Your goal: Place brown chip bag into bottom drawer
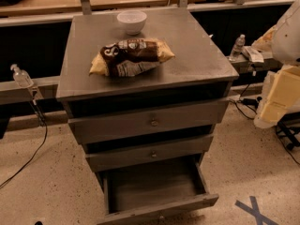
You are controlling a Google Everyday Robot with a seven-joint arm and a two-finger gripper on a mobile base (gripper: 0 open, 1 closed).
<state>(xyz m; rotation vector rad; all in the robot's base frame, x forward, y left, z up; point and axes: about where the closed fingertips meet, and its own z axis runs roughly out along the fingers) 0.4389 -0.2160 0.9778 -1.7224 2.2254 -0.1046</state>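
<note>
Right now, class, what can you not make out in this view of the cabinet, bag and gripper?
All in the camera view:
- gripper, at the right edge beside the cabinet: partly cut off by the frame.
- bottom drawer: its front is clipped by the lower edge.
- brown chip bag: lettering too small to read.
- two upper drawers: contents hidden behind their fronts.

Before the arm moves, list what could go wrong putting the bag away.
The white bowl sits close behind the brown chip bag; a reach from the hand, now at the right edge, might knock it. The bag lies flat and puffy, so a grasp may slip. The middle drawer seems to overhang the rear of the open bottom drawer; a drop too far back could miss.
</note>
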